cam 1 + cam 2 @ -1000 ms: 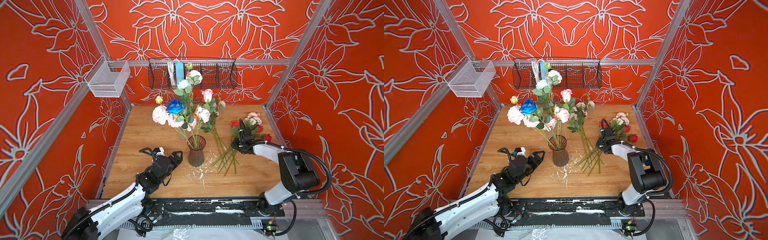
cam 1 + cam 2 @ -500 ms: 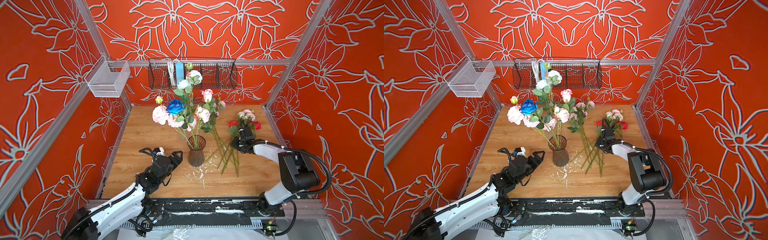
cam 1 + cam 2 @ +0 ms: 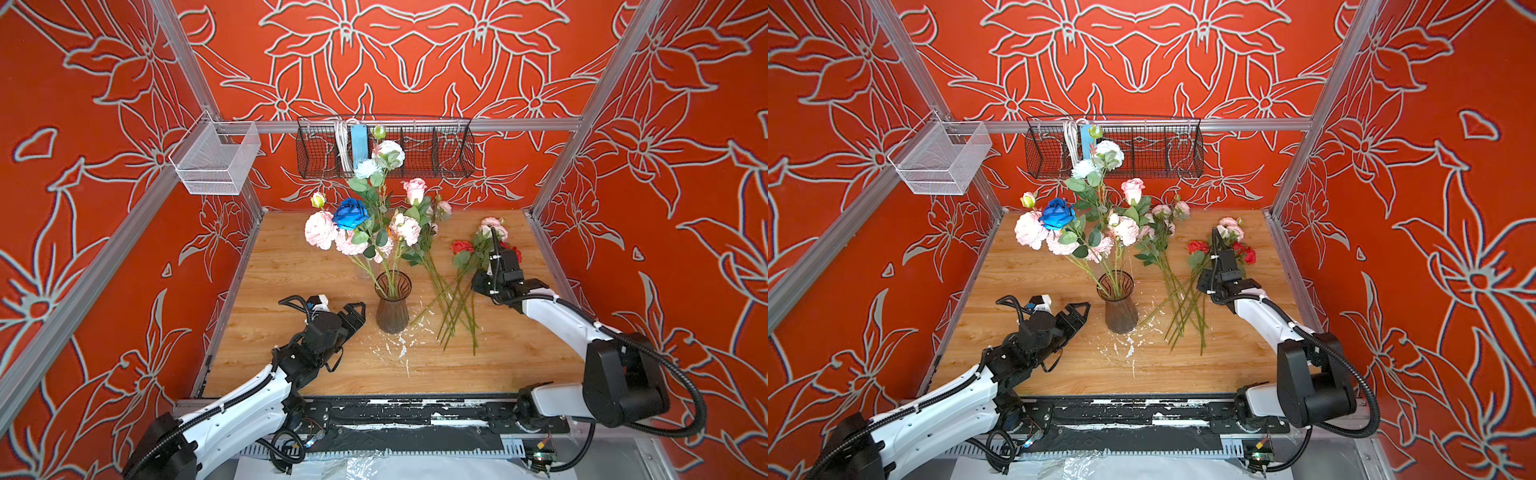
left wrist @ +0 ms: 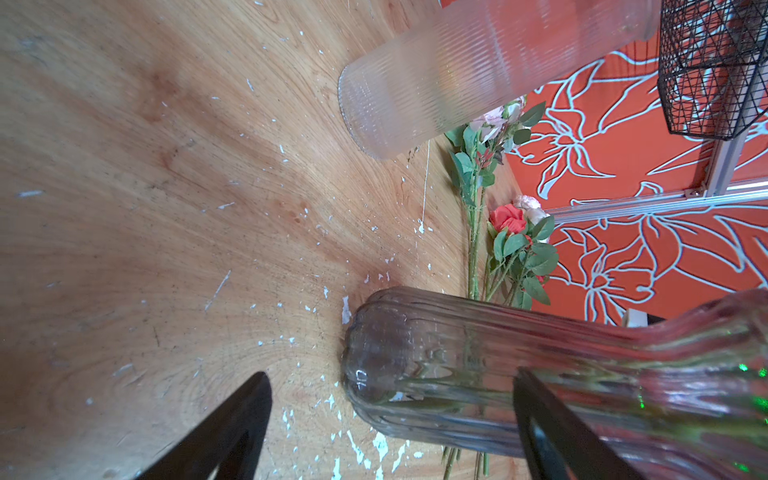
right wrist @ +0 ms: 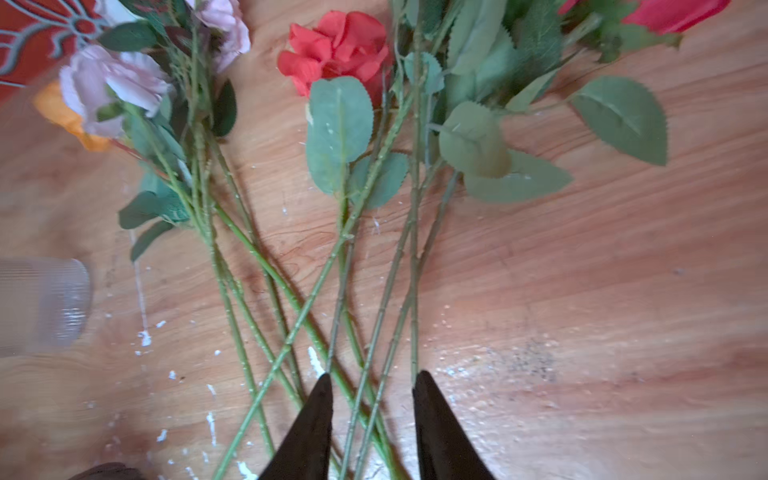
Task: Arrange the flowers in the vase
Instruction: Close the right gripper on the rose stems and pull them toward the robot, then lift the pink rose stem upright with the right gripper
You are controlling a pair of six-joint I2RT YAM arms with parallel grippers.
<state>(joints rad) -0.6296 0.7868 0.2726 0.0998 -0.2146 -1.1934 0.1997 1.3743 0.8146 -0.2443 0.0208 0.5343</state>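
Right gripper (image 5: 372, 380) narrowly parted, astride stems of flowers (image 5: 336, 41), blooms at 12 o'clock. Left gripper (image 3: 358, 312) wide; vase (image 3: 392, 309) at 3 o'clock.

The dark vase (image 3: 392, 309) stands just ahead of the left gripper (image 3: 356, 312), barring that path; bare table (image 3: 291, 266) lies open beside the claw. Crossed stems (image 5: 316, 291) clutter the table under and ahead of the right gripper (image 5: 372, 380).

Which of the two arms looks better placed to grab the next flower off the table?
Right, I'd say. The right gripper hovers, jaws parted, directly over the loose flowers on the table. The left gripper sits open on the far side of the vase from them.
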